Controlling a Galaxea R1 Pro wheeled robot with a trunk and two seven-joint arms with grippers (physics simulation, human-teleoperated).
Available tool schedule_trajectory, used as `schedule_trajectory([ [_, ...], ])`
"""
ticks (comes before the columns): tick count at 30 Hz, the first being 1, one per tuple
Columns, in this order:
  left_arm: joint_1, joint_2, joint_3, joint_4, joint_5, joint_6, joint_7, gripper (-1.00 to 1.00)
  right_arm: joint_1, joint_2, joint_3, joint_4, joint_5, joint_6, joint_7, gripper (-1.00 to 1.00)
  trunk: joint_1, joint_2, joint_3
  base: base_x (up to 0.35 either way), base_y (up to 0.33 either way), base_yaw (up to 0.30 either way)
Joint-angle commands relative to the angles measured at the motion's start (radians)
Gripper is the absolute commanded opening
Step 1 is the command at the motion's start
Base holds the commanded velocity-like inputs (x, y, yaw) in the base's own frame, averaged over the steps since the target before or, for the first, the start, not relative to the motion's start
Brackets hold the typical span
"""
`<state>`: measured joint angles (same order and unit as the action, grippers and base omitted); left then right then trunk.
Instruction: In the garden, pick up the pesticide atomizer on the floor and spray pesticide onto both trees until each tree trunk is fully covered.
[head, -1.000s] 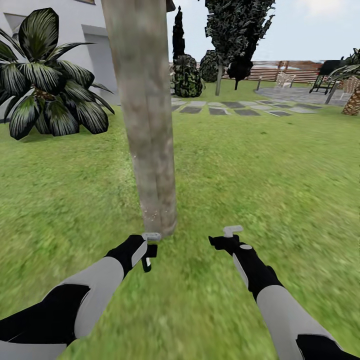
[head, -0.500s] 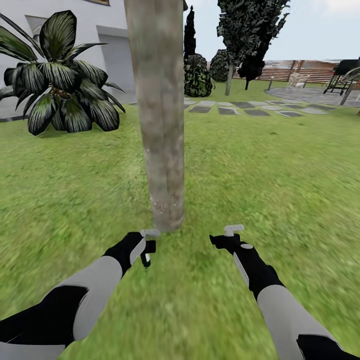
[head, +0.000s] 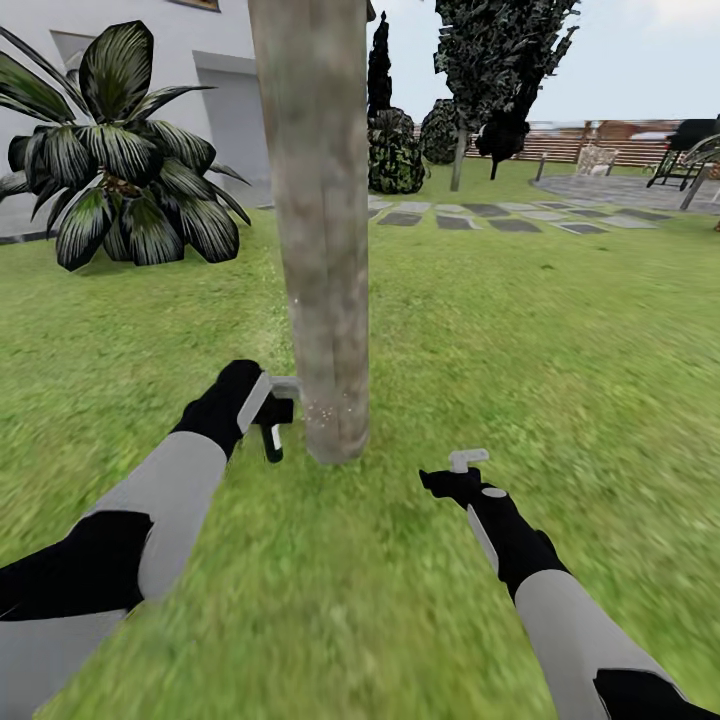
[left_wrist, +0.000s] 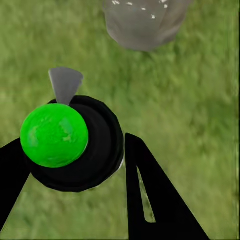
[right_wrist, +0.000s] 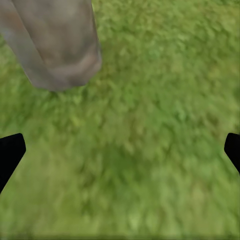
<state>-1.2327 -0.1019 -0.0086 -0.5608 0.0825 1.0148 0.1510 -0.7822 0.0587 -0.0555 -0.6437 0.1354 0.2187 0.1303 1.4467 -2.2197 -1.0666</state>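
The left gripper (head: 275, 412) is clenching the pesticide atomizer (head: 272, 430), holding it just beside the lower tree trunk (head: 322, 240) on the lawn (head: 520, 330). In the left wrist view the atomizer's round black body is carrying a green ball (left_wrist: 54, 135) on top, with a grey nozzle (left_wrist: 65, 82) pointing toward the trunk base (left_wrist: 142, 22). How much pesticide the atomizer is holding cannot be told.

The right gripper (head: 462, 470) is hanging spread and empty over the grass, near the trunk.

Judgement: spraying is in progress low on the trunk. Good practice is keeping the nozzle facing the bark and sweeping up and around, since pale specks are showing only near the base.
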Motion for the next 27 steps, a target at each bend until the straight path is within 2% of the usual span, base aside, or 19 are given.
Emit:
schedule_trajectory([
  [1, -0.017, -0.004, 0.0, 0.0, 0.009, 0.006, 0.009, -1.0, 0.0, 0.001, -0.006, -0.002, 0.01, 0.005, 0.008, 1.0, 0.0, 0.0, -0.001, 0.0, 0.0, 0.0],
  [6, -0.03, -0.025, 0.006, 0.001, 0.015, 0.007, 0.007, -1.0, 0.0, 0.001, -0.006, -0.002, 0.01, 0.005, 0.008, 1.0, 0.0, 0.0, -0.001, 0.0, 0.0, 0.0],
  [9, -0.038, -0.025, 0.002, 0.0, 0.016, 0.008, 0.007, -1.0, 0.0, 0.001, -0.006, -0.002, 0.01, 0.005, 0.007, 1.0, 0.0, 0.0, -0.001, 0.0, 0.0, 0.0],
  [13, -0.119, -0.019, 0.0, 0.033, 0.014, 0.011, 0.007, -1.0, 0.0, 0.001, -0.006, -0.002, 0.01, 0.005, 0.008, 1.0, 0.0, 0.0, -0.001, 0.0, 0.0, 0.0],
  [14, -0.15, -0.019, 0.0, 0.064, 0.015, 0.011, 0.007, -1.0, 0.0, 0.001, -0.006, -0.002, 0.01, 0.005, 0.008, 1.0, 0.0, 0.0, -0.001, 0.0, 0.0, 0.0],
  [15, -0.227, -0.02, 0.002, 0.139, 0.015, 0.012, 0.007, -1.0, 0.0, 0.001, -0.006, -0.002, 0.01, 0.005, 0.007, 1.0, 0.0, 0.0, -0.001, 0.0, 0.0, 0.0],
  [17, -0.281, -0.019, 0.002, 0.192, 0.015, 0.013, 0.007, -1.0, 0.0, 0.001, -0.006, -0.002, 0.01, 0.005, 0.007, 1.0, 0.0, 0.0, -0.001, 0.0, 0.0, 0.0],
  [19, -0.309, -0.017, 0.003, 0.225, 0.014, 0.012, 0.007, -1.0, 0.0, 0.001, -0.006, -0.002, 0.01, 0.005, 0.007, 1.0, 0.0, 0.0, -0.001, 0.0, 0.0, 0.0],
  [24, -0.298, -0.014, 0.004, 0.237, 0.014, 0.011, 0.007, -1.0, 0.0, 0.001, -0.006, -0.002, 0.01, 0.005, 0.007, 1.0, 0.0, 0.0, -0.001, 0.0, 0.0, 0.0],
  [27, -0.229, -0.014, 0.004, 0.23, 0.015, 0.007, 0.005, -1.0, 0.0, 0.001, -0.006, -0.002, 0.01, 0.005, 0.007, 1.0, 0.0, 0.0, -0.001, 0.0, 0.0, 0.0],
])
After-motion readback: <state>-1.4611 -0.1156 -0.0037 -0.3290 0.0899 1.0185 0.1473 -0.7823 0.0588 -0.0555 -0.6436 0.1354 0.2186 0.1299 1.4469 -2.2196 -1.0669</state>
